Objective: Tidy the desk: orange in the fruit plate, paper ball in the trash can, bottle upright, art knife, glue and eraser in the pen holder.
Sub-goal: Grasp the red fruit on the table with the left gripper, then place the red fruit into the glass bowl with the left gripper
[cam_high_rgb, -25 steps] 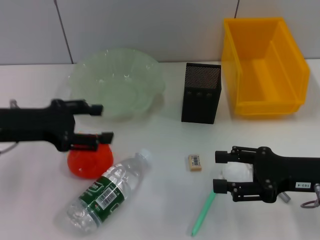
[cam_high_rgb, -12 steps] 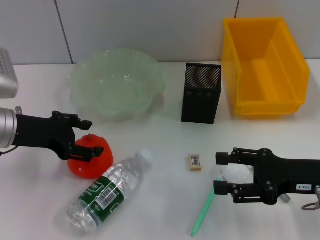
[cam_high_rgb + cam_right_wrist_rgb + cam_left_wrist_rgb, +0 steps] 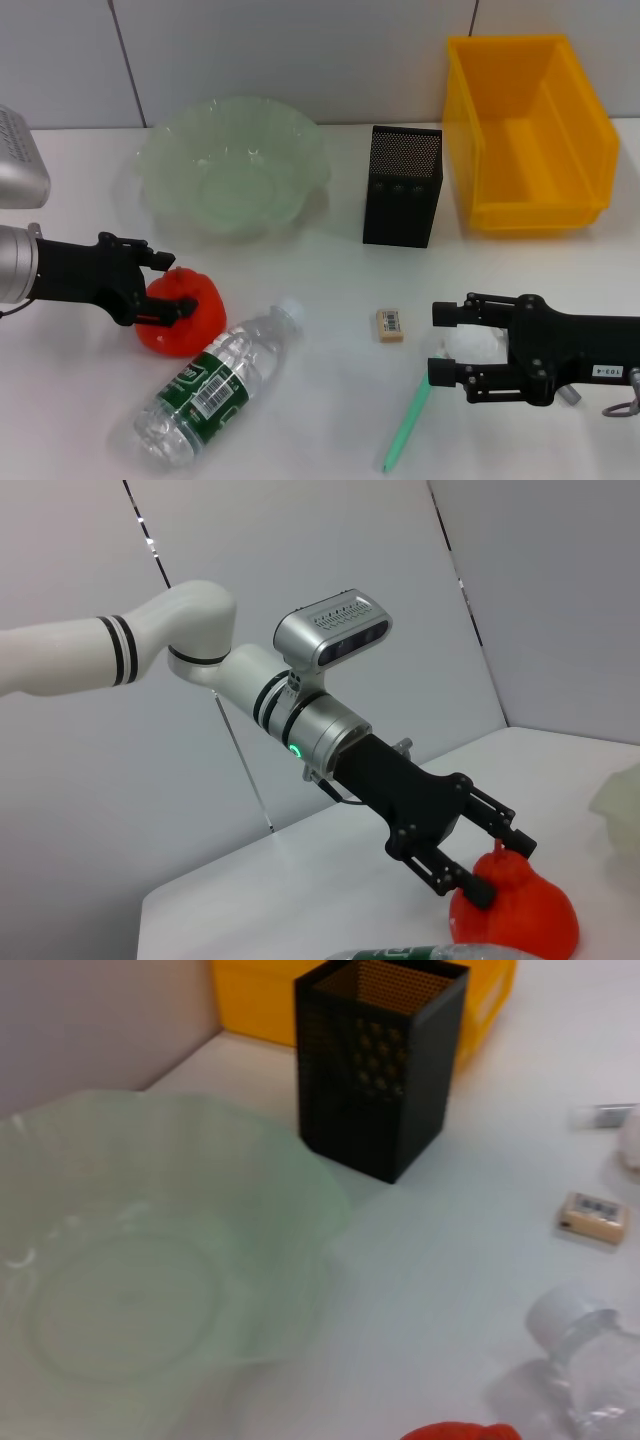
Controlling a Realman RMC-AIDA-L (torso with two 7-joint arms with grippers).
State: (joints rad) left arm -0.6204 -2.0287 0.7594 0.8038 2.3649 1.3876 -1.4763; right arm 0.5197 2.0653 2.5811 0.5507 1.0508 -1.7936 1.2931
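The orange point(image 3: 178, 318) lies on the white table left of centre. My left gripper point(image 3: 172, 286) is open, with one finger on each side of the orange's top; the right wrist view shows this too point(image 3: 488, 862). The white paper ball point(image 3: 477, 346) lies on the table below the open fingers of my right gripper point(image 3: 441, 344). The clear bottle point(image 3: 215, 385) lies on its side. The eraser point(image 3: 390, 325) and the green art knife point(image 3: 408, 425) lie near the front centre. The black mesh pen holder point(image 3: 402, 185), the green fruit plate point(image 3: 232, 165) and the yellow bin point(image 3: 525, 130) stand at the back. I cannot pick out the glue.
The left wrist view shows the fruit plate point(image 3: 150, 1260), the pen holder point(image 3: 380, 1060), the eraser point(image 3: 595, 1218) and the bottle cap point(image 3: 565, 1320). A small grey cylinder point(image 3: 570, 394) pokes out beside my right arm. The bottle's cap lies close to the orange.
My left gripper has come down and back toward the left, and its fingers now straddle the orange. My right gripper has barely moved above the paper ball.
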